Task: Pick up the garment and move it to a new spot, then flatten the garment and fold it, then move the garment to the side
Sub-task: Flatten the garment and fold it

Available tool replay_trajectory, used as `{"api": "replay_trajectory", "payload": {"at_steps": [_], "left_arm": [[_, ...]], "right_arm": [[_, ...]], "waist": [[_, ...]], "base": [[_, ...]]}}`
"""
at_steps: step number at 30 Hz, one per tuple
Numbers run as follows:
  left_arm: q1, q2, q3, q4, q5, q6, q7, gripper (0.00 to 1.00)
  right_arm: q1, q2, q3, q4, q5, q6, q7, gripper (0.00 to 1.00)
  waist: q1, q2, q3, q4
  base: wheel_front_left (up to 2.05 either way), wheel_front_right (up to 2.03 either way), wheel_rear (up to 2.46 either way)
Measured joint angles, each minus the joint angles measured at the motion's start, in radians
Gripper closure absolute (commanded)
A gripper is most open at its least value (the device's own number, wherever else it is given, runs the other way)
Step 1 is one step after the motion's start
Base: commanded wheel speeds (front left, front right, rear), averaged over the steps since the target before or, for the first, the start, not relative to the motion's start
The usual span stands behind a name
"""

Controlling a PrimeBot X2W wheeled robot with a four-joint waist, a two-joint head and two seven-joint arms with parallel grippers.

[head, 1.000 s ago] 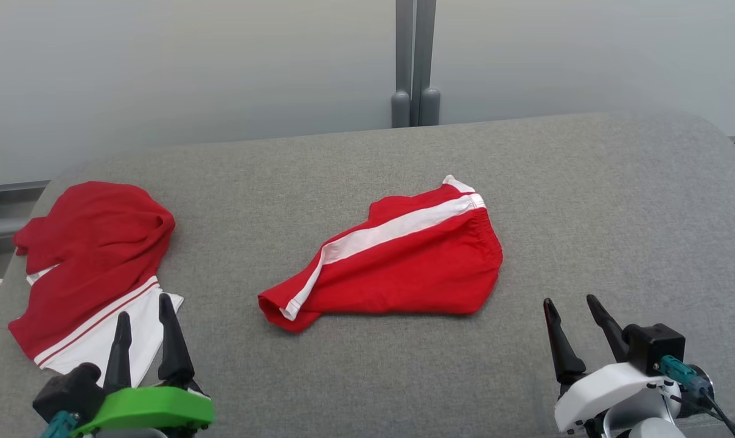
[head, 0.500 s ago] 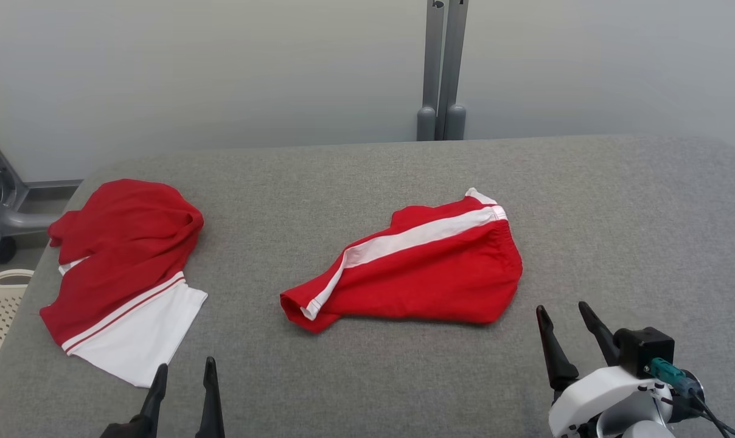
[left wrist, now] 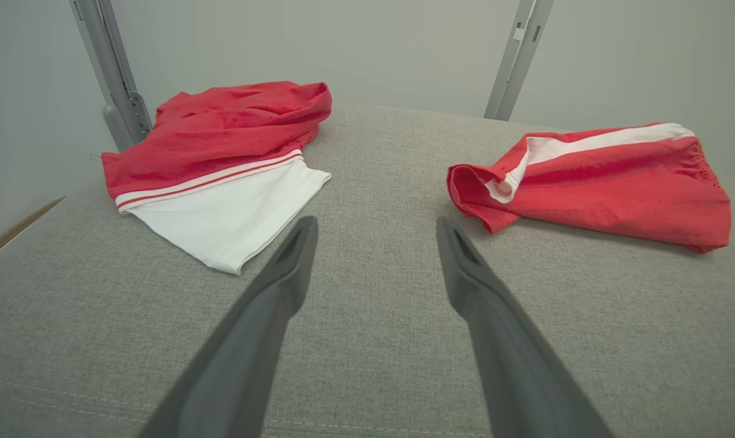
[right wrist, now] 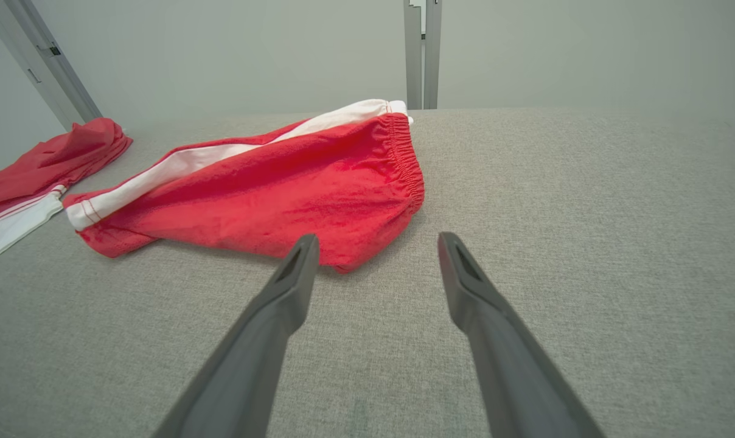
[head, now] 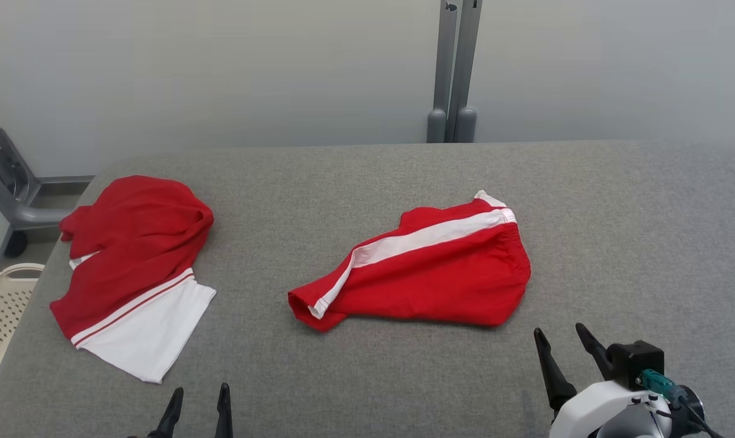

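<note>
Red shorts with a white side stripe [head: 428, 274] lie loosely bunched in the middle of the grey padded table [head: 617, 231]; they also appear in the left wrist view [left wrist: 611, 182] and the right wrist view [right wrist: 270, 194]. A second garment, red with a white band [head: 130, 261], lies crumpled at the table's left [left wrist: 221, 152]. My left gripper [head: 200, 395] stands open at the near edge, empty, short of the white band [left wrist: 376, 222]. My right gripper [head: 558, 331] is open and empty, just in front of the shorts' waistband end [right wrist: 378, 238].
A cream perforated basket [head: 2, 298] stands beyond the table's left edge, beside a grey metal frame [head: 2, 182]. A grey post [head: 456, 67] rises behind the table's far edge. Bare table stretches to the right of the shorts.
The head camera has shifted, so the whole scene sits further right. My left gripper has drawn back from over the white band toward the near edge. The right gripper has dropped slightly.
</note>
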Motion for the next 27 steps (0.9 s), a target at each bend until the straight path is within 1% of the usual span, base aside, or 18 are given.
{"api": "replay_trajectory", "payload": {"at_steps": [11, 13, 16, 19, 22, 23, 24, 26, 27], "left_arm": [[-0.005, -0.002, -0.002, 0.019, -0.007, -0.005, 0.0, 0.0], [-0.007, -0.003, -0.007, 0.032, -0.019, -0.012, 0.0, 0.0], [-0.027, -0.009, -0.026, 0.047, -0.048, -0.031, 0.03, 0.0], [-0.064, -0.016, -0.054, 0.046, -0.084, -0.044, 0.089, 0.0], [-0.114, -0.023, -0.084, 0.037, -0.11, -0.05, 0.181, 0.0], [-0.137, -0.026, -0.088, 0.034, -0.132, -0.05, 0.224, 0.0], [-0.16, -0.026, -0.097, 0.028, -0.132, -0.049, 0.256, 0.0], [-0.206, -0.029, -0.113, 0.021, -0.15, -0.036, 0.336, 0.0], [-0.228, -0.029, -0.131, 0.019, -0.138, -0.033, 0.368, 0.0]], "right_arm": [[-0.001, 0.0, 0.007, -0.006, 0.002, 0.0, -0.001, 0.0], [-0.002, 0.0, 0.007, -0.007, 0.002, 0.0, 0.001, 0.0], [-0.021, 0.0, 0.009, -0.01, 0.005, 0.0, 0.023, 0.0], [-0.06, 0.0, 0.016, -0.012, 0.012, 0.0, 0.087, 0.0], [-0.126, 0.0, 0.018, -0.011, 0.02, 0.0, 0.183, 0.0], [-0.152, 0.0, 0.019, -0.01, 0.016, 0.0, 0.22, 0.0], [-0.181, 0.0, 0.022, -0.007, 0.011, 0.0, 0.26, 0.0], [-0.237, 0.001, 0.021, 0.006, 0.001, 0.0, 0.34, 0.0], [-0.266, 0.0, 0.02, 0.015, 0.0, 0.0, 0.38, 0.0]], "waist": [[0.0, 0.0, 0.004, -0.01], [0.0, 0.0, 0.005, -0.011], [0.0, 0.0, 0.009, -0.011], [0.0, 0.0, 0.016, -0.01], [0.0, 0.0, 0.028, -0.009], [0.0, 0.0, 0.033, -0.008], [0.0, 0.0, 0.038, -0.008], [0.0, 0.0, 0.049, -0.007], [0.0, 0.0, 0.055, -0.007]], "base": [[0.0, 0.0, 0.0], [0.0, 0.0, 0.0], [0.0, 0.0, 0.0], [0.0, 0.0, 0.0], [0.0, 0.0, 0.0], [0.0, 0.0, 0.0], [0.0, 0.0, 0.0], [0.0, 0.0, 0.0], [0.0, 0.0, 0.0]]}}
